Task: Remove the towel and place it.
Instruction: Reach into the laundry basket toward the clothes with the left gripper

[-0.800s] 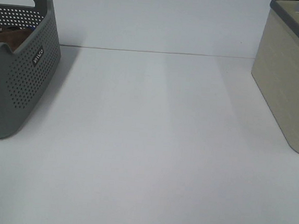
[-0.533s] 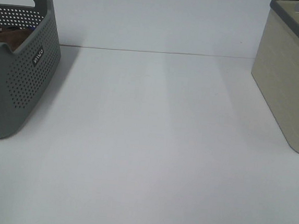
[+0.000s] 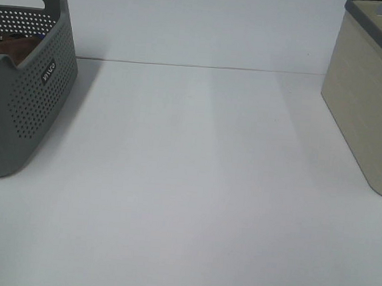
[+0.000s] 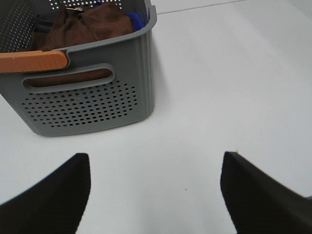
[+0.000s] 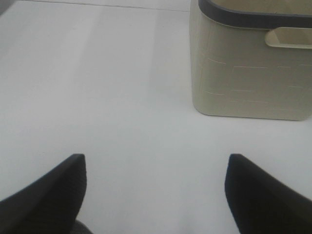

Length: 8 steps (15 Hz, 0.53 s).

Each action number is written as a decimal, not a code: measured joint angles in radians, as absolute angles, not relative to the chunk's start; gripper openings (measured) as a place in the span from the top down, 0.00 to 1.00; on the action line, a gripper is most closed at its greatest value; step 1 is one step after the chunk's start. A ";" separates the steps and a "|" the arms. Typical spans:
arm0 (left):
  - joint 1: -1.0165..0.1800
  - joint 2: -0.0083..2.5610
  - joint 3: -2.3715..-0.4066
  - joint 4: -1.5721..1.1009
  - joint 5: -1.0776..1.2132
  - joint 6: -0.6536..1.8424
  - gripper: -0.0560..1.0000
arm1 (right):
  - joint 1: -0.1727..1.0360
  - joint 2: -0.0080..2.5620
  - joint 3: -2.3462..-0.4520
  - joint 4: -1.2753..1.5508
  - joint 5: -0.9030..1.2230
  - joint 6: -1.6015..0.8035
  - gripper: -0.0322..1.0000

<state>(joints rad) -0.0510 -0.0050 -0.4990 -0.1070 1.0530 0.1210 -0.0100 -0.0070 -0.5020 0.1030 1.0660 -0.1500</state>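
Overhead, the dark-brown plush towel (image 3: 8,50) is lying inside the grey perforated plastic basket (image 3: 37,103) at the left edge of the white surface (image 3: 187,183); a beige rectangular bin (image 3: 368,111) is standing far right. From my left wrist, my left pincer (image 4: 156,161) is hanging spread apart, facing the basket. From my right wrist, my right pincer (image 5: 156,161) is gaping toward the bin.
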 joint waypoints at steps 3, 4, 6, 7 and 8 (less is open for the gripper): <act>-0.051 -0.005 -0.499 -0.107 1.053 0.121 0.27 | -0.010 -0.007 -0.502 0.103 1.066 -0.150 0.24; -0.051 -0.005 -0.499 -0.107 1.053 0.121 0.27 | -0.010 -0.007 -0.502 0.103 1.066 -0.150 0.24; -0.051 -0.005 -0.499 -0.107 1.053 0.121 0.27 | -0.010 -0.007 -0.502 0.103 1.066 -0.150 0.24; -0.051 -0.005 -0.499 -0.107 1.053 0.121 0.27 | -0.010 -0.007 -0.502 0.103 1.066 -0.150 0.24; -0.051 -0.005 -0.499 -0.107 1.053 0.121 0.27 | -0.010 -0.007 -0.502 0.103 1.066 -0.150 0.24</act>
<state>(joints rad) -0.0510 -0.0050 -0.4990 -0.1070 1.0530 0.1210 -0.0100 -0.0070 -0.5020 0.1030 1.0660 -0.1500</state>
